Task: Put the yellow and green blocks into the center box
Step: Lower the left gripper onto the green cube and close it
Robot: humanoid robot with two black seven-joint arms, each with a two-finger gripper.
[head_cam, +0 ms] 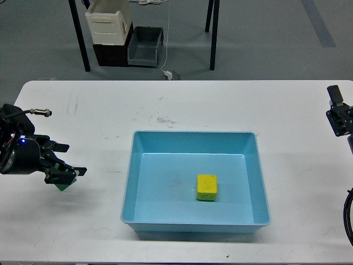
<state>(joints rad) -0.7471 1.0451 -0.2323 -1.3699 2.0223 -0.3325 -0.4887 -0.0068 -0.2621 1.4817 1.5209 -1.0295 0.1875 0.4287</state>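
The yellow block [207,187] lies inside the light blue box [251,144] at the table's center, right of the box's middle. The green block [62,186] sits on the white table at the left; only its lower corner shows. My left gripper [67,161] hangs right over the green block with its fingers spread, open, covering most of it. I cannot tell if it touches the block. My right gripper [337,112] is pulled back to the right edge of the view, above the table's far right, empty, its fingers hard to tell apart.
The white table [165,105] reaches beyond both sides of the view. On the floor behind it stand a cream and black crate stack [108,30], a grey bin [145,46] and black stand legs [80,38].
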